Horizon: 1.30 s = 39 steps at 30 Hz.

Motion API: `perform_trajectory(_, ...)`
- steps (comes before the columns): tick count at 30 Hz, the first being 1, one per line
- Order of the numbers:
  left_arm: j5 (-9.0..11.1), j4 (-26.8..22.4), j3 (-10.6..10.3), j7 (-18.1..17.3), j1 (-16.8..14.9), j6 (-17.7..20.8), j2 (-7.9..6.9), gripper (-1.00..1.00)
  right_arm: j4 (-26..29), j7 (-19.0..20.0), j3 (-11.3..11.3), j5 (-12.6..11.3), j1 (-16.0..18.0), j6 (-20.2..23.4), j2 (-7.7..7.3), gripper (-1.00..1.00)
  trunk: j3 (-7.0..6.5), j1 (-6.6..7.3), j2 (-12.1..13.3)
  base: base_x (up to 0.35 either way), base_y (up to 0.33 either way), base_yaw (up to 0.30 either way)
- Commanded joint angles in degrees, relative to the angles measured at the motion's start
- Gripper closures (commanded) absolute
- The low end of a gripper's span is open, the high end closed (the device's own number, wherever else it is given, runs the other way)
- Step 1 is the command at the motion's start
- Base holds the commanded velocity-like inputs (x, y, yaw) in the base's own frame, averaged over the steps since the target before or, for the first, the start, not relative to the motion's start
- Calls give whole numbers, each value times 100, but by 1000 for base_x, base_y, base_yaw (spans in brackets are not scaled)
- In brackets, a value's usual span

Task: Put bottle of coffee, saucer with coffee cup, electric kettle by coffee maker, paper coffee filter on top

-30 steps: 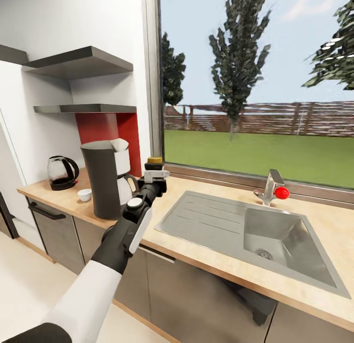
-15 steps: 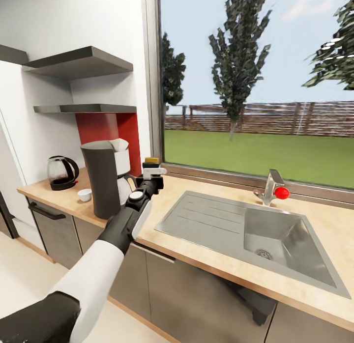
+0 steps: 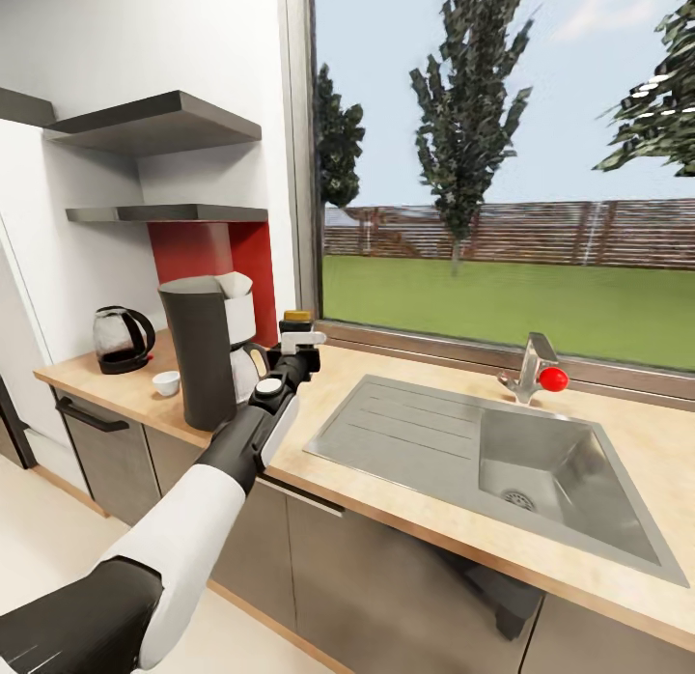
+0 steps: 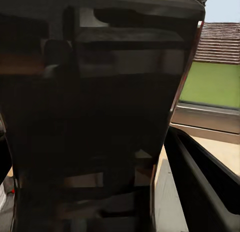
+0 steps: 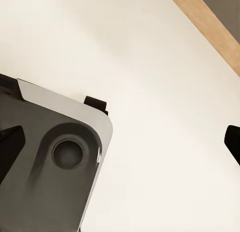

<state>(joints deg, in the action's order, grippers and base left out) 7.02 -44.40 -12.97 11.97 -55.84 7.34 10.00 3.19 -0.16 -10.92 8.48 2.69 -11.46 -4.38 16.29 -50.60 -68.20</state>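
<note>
Head view: countertop (image 3: 405, 481) beneath a garden window (image 3: 502, 162).

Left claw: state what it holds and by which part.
The left claw holds the bottle of coffee, gripped around the dark body just under the yellow cap, beside the coffee maker.

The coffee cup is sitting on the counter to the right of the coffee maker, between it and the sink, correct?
Not quite. In the head view the coffee cup sits on the counter left of the coffee maker, between it and the electric kettle, not toward the sink.
</note>
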Motion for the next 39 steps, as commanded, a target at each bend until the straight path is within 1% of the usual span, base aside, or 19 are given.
perform_trajectory(1, 58, -7, -13, 34, -4, 20, 0, 100, -2, -2, 2, 49, 3, -14, -2, -100, 7, 0, -5, 0, -8, 0)
perform_trajectory(12, 62, -12, -13, 34, -6, 5, 0, 100, -15, -2, 0, 57, 3, -6, -1, -100, 7, 0, -5, 1, -65, 0)
perform_trajectory(18, 63, -21, -13, 34, -6, 5, 0, 100, -75, -2, -120, 62, 3, 2, 6, -100, 7, 0, -5, 76, -55, 0)
perform_trajectory(19, 63, -23, -13, 34, -6, 4, 0, 100, -125, -2, -185, 63, 3, -2, 6, -100, 7, 0, -5, 36, -27, 0)
perform_trajectory(23, 63, -24, -13, 34, -6, 4, 0, 100, -166, -2, -274, 61, 3, -4, 7, -100, 7, 0, -5, 20, -20, 0)
perform_trajectory(28, 63, -27, -13, 34, -6, -4, 0, 100, -189, -2, -320, 58, 3, -5, 7, -100, 7, 0, -5, 6, -95, 0)
perform_trajectory(32, 58, -7, -13, 34, -6, -135, 0, 100, -194, -2, -329, 58, 2, -6, 7, -100, 7, 0, -5, 1, -32, 13)
perform_trajectory(39, 54, 46, -13, 34, -6, -193, 0, 100, -195, -2, -332, 58, -5, -6, 7, -100, 7, 0, -5, 0, -6, 121)
